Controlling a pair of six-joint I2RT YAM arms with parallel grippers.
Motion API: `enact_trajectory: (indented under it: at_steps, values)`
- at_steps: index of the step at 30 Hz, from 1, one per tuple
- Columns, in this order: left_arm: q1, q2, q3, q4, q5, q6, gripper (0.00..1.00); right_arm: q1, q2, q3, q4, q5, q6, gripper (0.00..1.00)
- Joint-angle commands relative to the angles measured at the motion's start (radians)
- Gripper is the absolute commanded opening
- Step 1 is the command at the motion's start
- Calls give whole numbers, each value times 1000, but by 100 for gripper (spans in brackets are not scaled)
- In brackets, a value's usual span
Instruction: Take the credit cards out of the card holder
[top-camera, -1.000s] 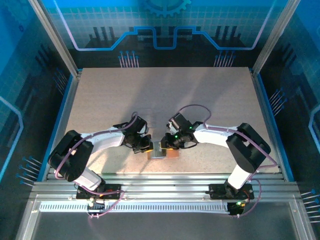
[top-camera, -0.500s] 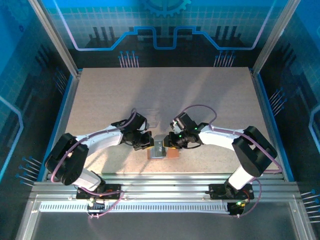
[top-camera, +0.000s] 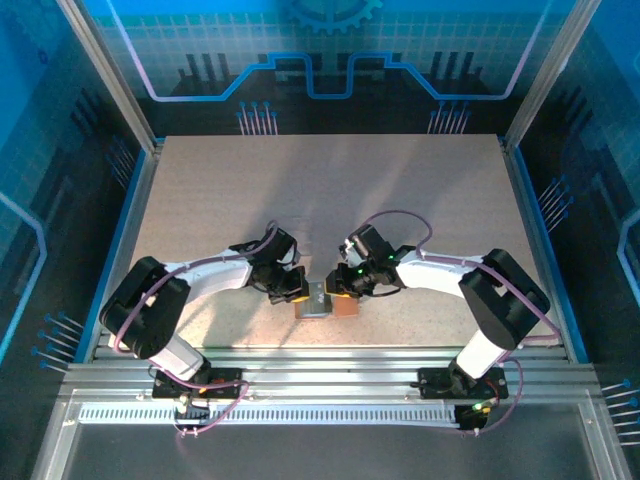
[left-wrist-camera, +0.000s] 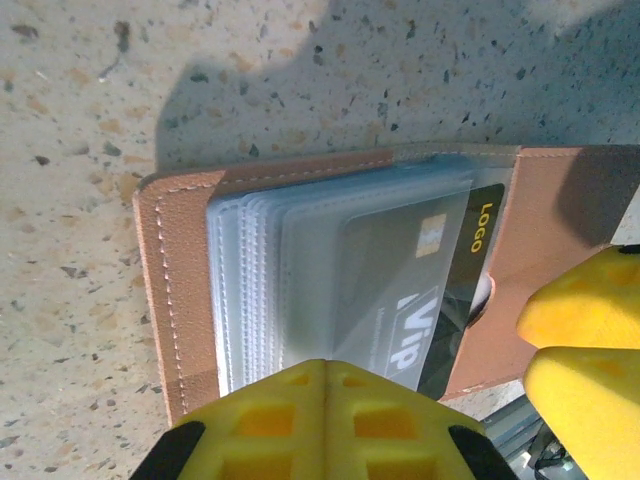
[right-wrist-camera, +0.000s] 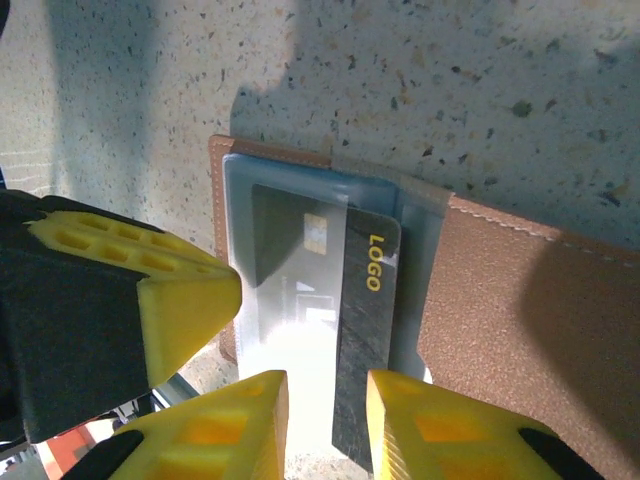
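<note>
- Speckled table (top-camera: 300, 180), card holder (left-wrist-camera: 170, 290) lying open at its 6 o'clock edge.
- Left gripper (left-wrist-camera: 325, 385) is closed, resting on the holder's 9 o'clock side, probably to pin it.
- Right gripper (right-wrist-camera: 325, 390), jaws slightly apart, sits at the end of the black card (right-wrist-camera: 365, 330) poking from its sleeve (right-wrist-camera: 290, 250), lined up for a pull.

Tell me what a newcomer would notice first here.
The open salmon-pink card holder lies near the table's front edge. A black card marked LOGO sticks partly out of its clear sleeves, its end between the right gripper's parted yellow fingers. The left gripper, shut, sits at the sleeves' edge.
</note>
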Motion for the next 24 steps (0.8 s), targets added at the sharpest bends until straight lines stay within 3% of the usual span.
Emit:
enact_trajectory:
  at_steps: [1, 24]
  values:
    - [-5, 10, -13, -10, 8, 20, 0, -18, 26, -23, 37, -41, 12, 27]
    - [-3, 34, -33, -36, -25, 38, 0, -77, 120, -173, 408, -225, 125, 23]
